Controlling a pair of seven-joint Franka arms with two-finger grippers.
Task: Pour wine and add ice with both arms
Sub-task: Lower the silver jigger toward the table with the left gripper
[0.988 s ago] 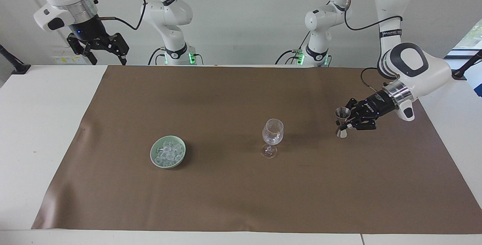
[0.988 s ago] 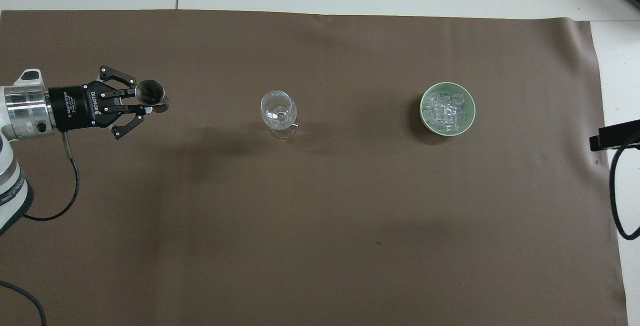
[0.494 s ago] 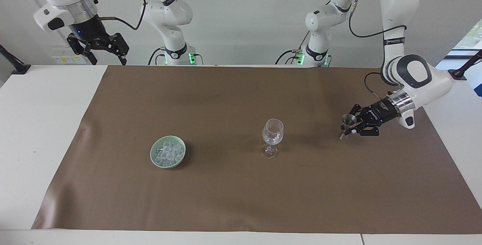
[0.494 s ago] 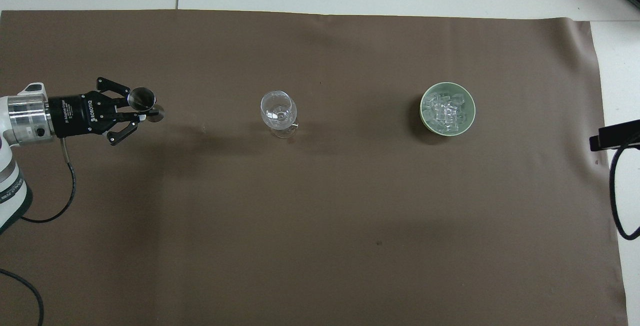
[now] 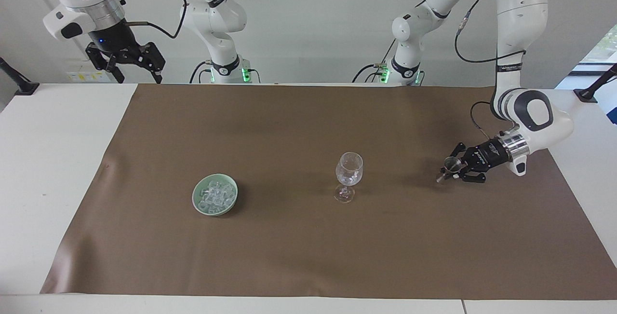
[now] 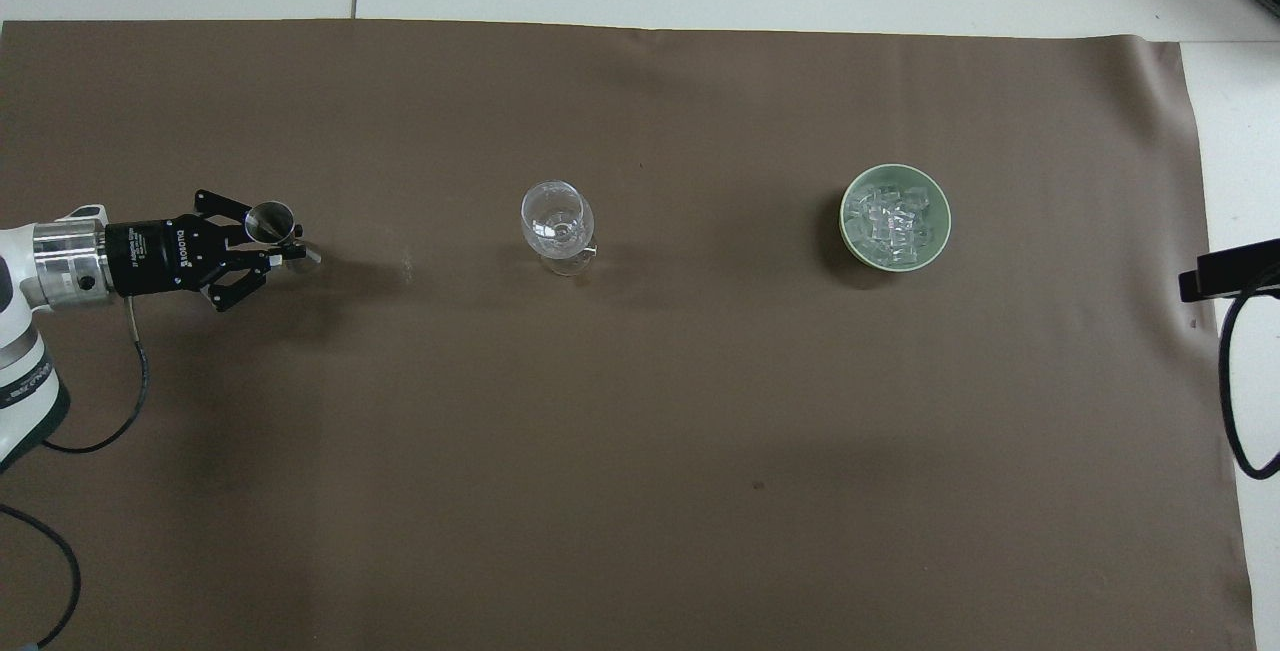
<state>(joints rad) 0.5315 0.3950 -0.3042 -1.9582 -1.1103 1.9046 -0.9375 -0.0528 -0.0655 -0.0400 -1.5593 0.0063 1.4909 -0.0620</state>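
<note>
My left gripper is shut on the waist of a small metal jigger. It holds the jigger tilted, low over the brown cloth at the left arm's end of the table; whether its foot touches the cloth I cannot tell. A clear stemmed glass stands upright mid-cloth. Toward the right arm's end, a green bowl holds a heap of ice. My right gripper waits open, raised above the table's corner by its base. No wine is in view.
The brown cloth covers most of the white table. Both arm bases stand at the robots' edge. A black part and cable show at the right arm's edge in the overhead view.
The left gripper has come down with the jigger and drawn away from the glass toward its own end. The jigger now sits lower and more tilted. The right arm has not moved.
</note>
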